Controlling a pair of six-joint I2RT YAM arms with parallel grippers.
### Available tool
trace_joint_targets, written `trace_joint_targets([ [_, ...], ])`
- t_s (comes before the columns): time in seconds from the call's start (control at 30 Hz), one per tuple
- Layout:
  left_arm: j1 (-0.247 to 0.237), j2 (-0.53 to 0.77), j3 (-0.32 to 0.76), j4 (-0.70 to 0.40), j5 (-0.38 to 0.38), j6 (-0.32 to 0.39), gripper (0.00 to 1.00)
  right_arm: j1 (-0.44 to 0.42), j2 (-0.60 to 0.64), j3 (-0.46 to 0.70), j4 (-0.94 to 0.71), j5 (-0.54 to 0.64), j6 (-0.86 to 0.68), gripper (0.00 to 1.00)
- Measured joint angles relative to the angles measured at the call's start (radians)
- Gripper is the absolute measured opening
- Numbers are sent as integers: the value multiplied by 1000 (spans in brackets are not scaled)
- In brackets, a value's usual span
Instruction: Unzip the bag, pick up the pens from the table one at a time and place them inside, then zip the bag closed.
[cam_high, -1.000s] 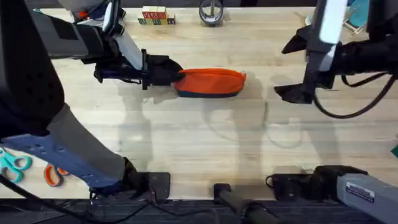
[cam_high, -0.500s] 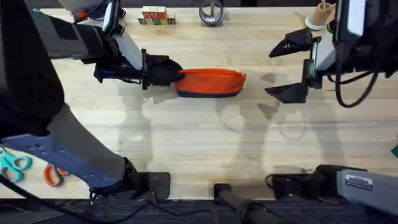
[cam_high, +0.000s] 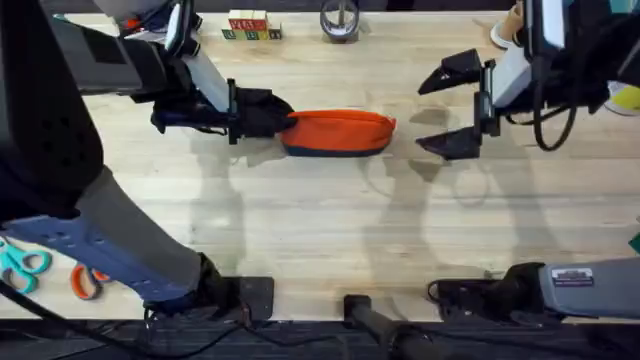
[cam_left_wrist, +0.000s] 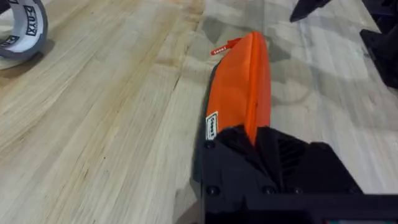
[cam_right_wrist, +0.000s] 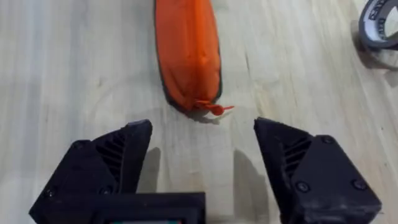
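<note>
Bag (cam_high: 338, 133): orange, lying lengthwise on the table (cam_high: 300, 230), toward the far edge, near mid-width; zipper shut, small red pull tab at its right end.
My left gripper (cam_high: 262, 114): clamped on the bag's left end.
My right gripper (cam_high: 452, 108): fingers spread wide, holding nothing, just off the bag's right end, apart from it.
Tape roll (cam_high: 340, 20): at the far edge.
Scissors (cam_high: 22, 265): near left corner.

Left gripper (cam_high: 283, 122) clamped; right gripper (cam_high: 447, 105) agape

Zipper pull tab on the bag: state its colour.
Red-orange, like the bag itself; the pull tab shows best in the right wrist view, at the bag's near end.
</note>
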Motion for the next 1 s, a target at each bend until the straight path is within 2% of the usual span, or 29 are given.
trace_joint_targets([
  [0.33,0,0,0,0,0,0,41,0,144,144,-54,-37,-8,993],
  [1.0,0,0,0,0,0,0,41,25,271,155,-84,-69,-38,993],
])
